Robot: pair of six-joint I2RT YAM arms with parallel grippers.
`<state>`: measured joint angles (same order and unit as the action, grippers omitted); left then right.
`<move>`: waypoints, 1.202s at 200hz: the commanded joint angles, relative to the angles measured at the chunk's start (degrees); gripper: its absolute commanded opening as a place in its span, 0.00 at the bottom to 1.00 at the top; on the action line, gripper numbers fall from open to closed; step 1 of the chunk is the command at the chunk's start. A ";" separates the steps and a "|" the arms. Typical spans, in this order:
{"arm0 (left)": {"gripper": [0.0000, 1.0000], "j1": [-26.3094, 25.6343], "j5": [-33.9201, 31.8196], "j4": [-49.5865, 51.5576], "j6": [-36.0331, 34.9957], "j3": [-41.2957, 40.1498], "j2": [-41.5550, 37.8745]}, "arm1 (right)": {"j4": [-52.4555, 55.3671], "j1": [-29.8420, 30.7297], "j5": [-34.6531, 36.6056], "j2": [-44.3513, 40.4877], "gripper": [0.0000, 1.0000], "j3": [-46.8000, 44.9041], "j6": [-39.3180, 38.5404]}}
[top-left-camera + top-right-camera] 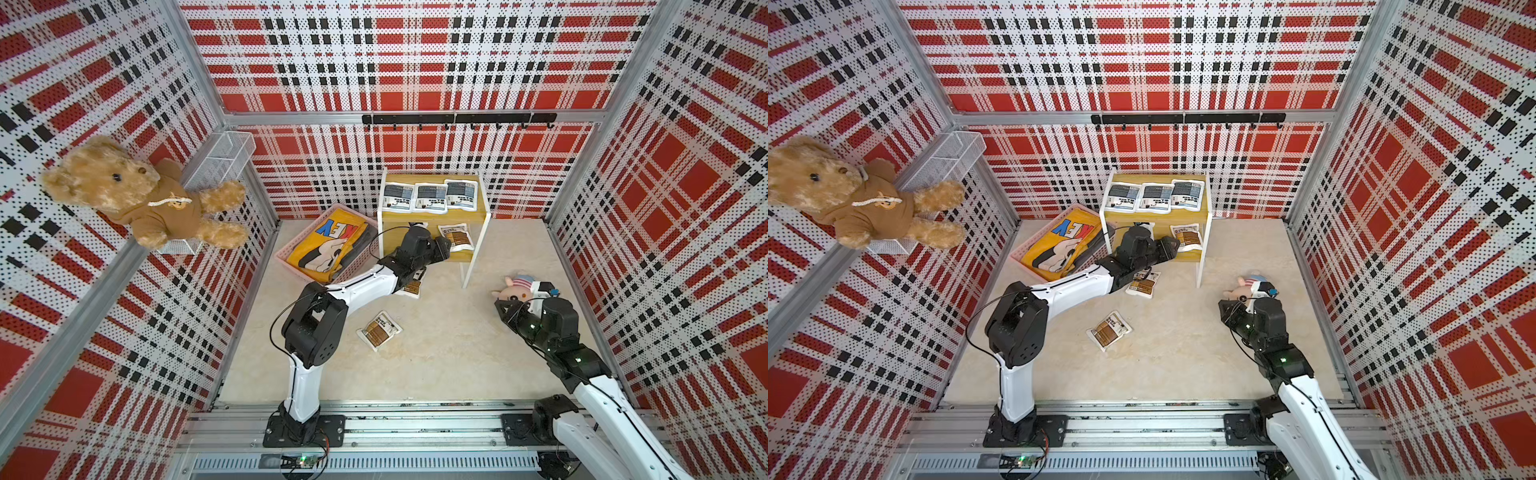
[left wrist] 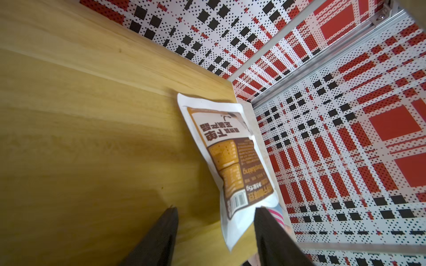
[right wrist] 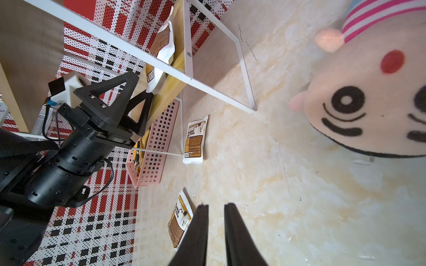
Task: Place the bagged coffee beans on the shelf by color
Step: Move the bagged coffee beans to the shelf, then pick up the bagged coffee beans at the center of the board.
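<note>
The shelf (image 1: 432,218) stands against the back wall. Three grey-blue bagged coffee beans (image 1: 431,197) lie in a row on its upper board. One brown bag (image 1: 457,237) lies on the lower board (image 2: 92,138). My left gripper (image 2: 216,208) is open just in front of this bag (image 2: 230,156), whose near corner reaches in between the fingers. A second brown bag (image 1: 412,287) lies on the floor, partly under the left arm, and a third (image 1: 379,329) lies nearer. My right gripper (image 3: 216,205) hovers over the floor, jaws a narrow gap apart and empty.
A pink basket (image 1: 291,253) with a yellow garment sits left of the shelf. A pink plush toy (image 1: 515,289) lies on the floor right by the right gripper. A teddy bear (image 1: 124,191) sits on a wire basket on the left wall.
</note>
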<state>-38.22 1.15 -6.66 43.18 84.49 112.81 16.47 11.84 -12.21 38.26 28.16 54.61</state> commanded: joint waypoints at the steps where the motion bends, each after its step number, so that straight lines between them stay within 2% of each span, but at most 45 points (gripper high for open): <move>1: 0.60 0.57 -0.49 1.19 0.41 -2.71 -1.91 | 0.53 -0.50 -0.62 -1.15 0.21 0.24 -1.17; 53: 0.60 -1.97 -1.86 -1.10 1.33 -9.25 -8.07 | 3.12 -0.50 -1.93 -2.33 0.21 1.59 -3.48; 98: 0.63 -8.74 -6.86 -1.25 2.96 -23.08 -21.64 | 0.50 0.04 -11.21 1.14 0.23 0.94 -2.91; 127: 0.76 -12.12 -8.80 -1.14 6.76 -35.04 -32.95 | -3.23 6.24 -13.42 6.93 0.26 1.32 -1.29; 129: 0.82 -12.20 -8.86 -1.09 7.03 -36.09 -33.65 | -3.49 6.92 -13.32 7.45 0.27 1.42 -1.22; 131: 0.95 -12.29 -8.83 -1.10 7.26 -36.73 -34.62 | -3.71 7.64 -13.11 7.97 0.27 1.51 -1.12; 133: 0.99 -12.27 -8.74 -1.09 7.62 -37.81 -35.48 | -3.96 8.11 -12.93 8.56 0.27 1.67 -0.98; 150: 0.99 -11.98 -8.39 -0.95 9.17 -44.90 -42.59 | -6.62 13.96 -10.70 13.26 0.28 2.41 0.96; 169: 0.99 -9.71 -7.56 0.50 10.86 -50.90 -50.19 | -12.88 17.72 -8.97 18.51 0.28 1.69 4.93; 205: 0.99 0.52 0.69 -1.43 15.75 -62.09 -64.88 | -22.24 21.17 -6.35 27.71 0.28 2.33 9.43; 240: 0.99 12.56 13.38 -6.75 20.45 -71.11 -71.66 | -32.50 22.41 -6.07 37.94 0.27 2.59 14.11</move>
<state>-31.44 4.03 -8.95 59.33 17.63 43.16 -5.98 33.39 -19.81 71.24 29.47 64.34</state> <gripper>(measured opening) 0.994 0.273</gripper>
